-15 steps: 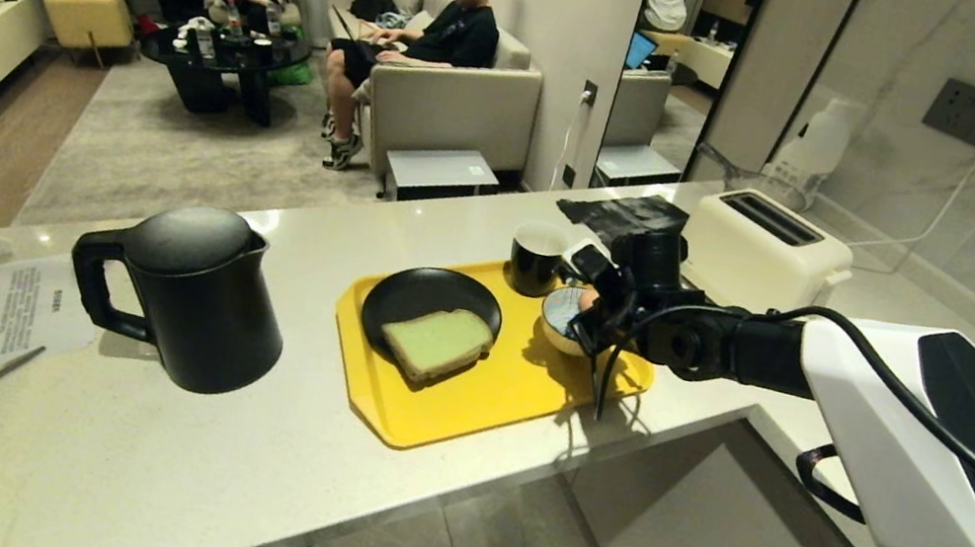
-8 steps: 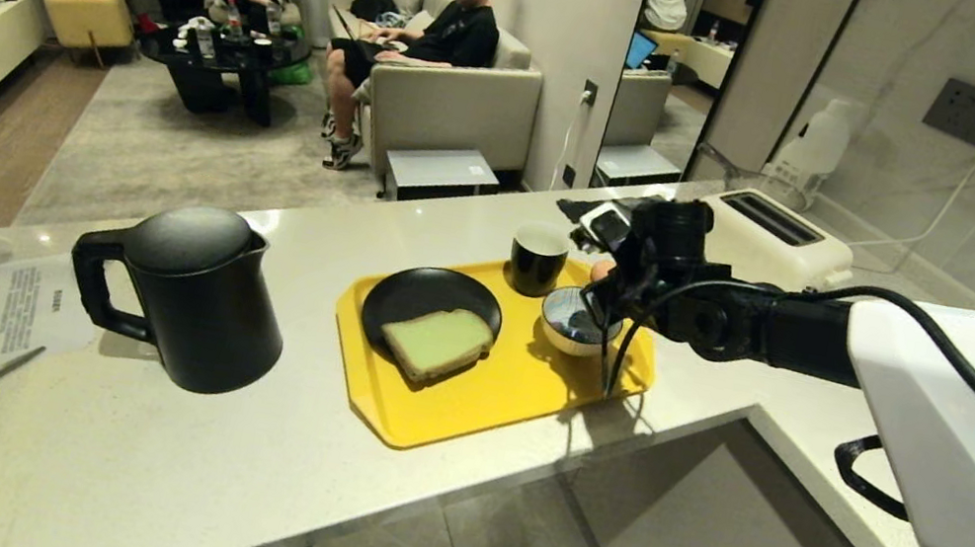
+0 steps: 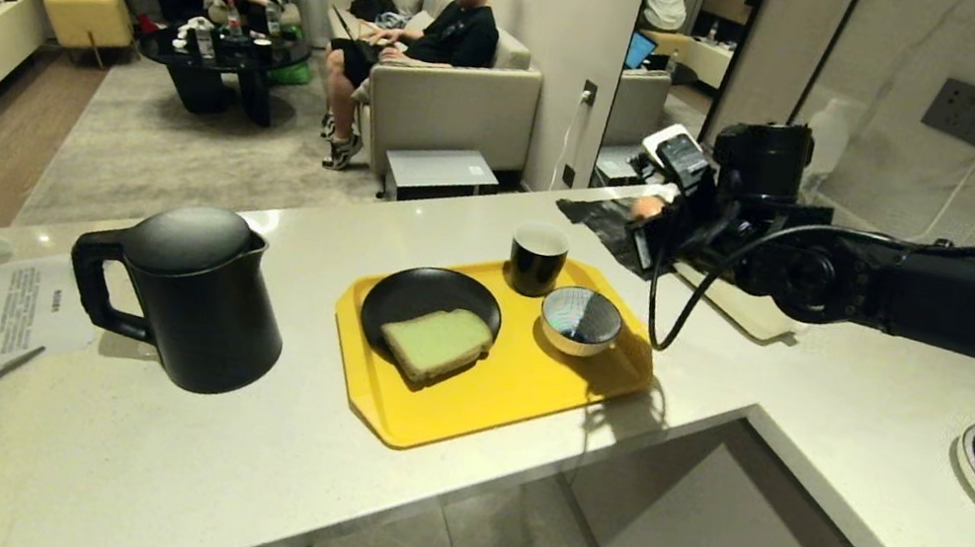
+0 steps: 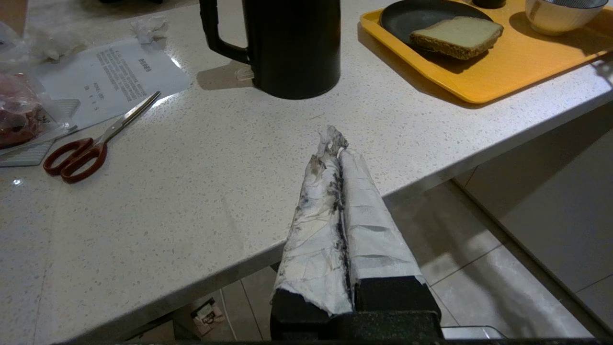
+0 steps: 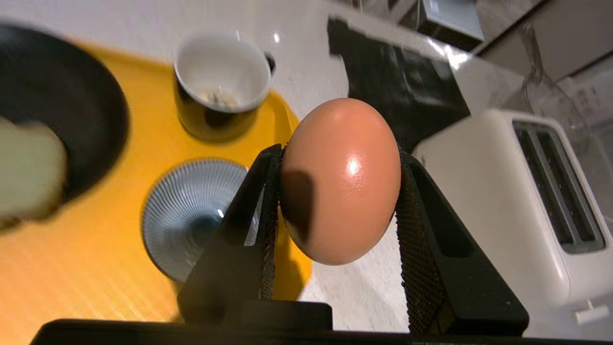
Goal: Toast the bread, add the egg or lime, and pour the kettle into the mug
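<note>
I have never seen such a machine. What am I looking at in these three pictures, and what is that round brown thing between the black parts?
This is a robot with two arms, each ending in a pincer. One picture comes from a camera on its head; the other two come from cameras on its wrists, behind the fingers.

The head view shows a pale counter with a black kettle and a yellow tray. The tray holds a black plate with the bread, a mug and a striped bowl. A white toaster stands nearby.

The brown thing is the egg. The right pincer holds it in the air above the counter. The left pincer is shut, empty, parked at the counter's edge.
</note>
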Controlling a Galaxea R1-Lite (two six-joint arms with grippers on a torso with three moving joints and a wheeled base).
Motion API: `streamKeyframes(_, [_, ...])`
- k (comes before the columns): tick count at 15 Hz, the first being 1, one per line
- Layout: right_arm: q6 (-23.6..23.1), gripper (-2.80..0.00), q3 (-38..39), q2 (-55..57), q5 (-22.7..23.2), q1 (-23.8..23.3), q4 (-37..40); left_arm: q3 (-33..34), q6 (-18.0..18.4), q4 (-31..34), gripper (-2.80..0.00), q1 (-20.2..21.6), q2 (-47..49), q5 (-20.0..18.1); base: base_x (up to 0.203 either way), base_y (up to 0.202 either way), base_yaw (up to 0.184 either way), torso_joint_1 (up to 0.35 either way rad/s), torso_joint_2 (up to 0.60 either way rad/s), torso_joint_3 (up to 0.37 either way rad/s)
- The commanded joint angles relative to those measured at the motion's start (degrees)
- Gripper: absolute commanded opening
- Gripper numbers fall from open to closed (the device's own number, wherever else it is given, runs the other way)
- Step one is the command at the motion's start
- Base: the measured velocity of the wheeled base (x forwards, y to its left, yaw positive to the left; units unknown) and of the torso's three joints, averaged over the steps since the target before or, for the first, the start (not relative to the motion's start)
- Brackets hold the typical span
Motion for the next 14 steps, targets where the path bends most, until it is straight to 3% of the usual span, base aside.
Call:
streamKeyframes(1, [1.56, -2.8, 0.48, -2.38, 0.56, -0.03, -1.86, 0.01, -0.03, 0.01, -2.8, 0.01, -0.18, -0.01, 0.0, 0.0, 0.0, 0.0, 0.0, 0.0])
streamKeyframes(5, [0.38, -2.8, 4.98, -4.92, -0.66, 0.19, -1.93, 0.01, -0.03, 0.01, -2.8, 0.01, -0.18, -0.01, 0.0, 0.0, 0.0, 0.0, 0.0, 0.0])
streamKeyframes(14, [-0.01, -2.8, 6.99, -9.81, -0.67, -0.03, -1.76, 0.01, -0.03, 0.01, -2.8, 0.01, -0.18, -0.01, 0.0, 0.0, 0.0, 0.0, 0.0, 0.0])
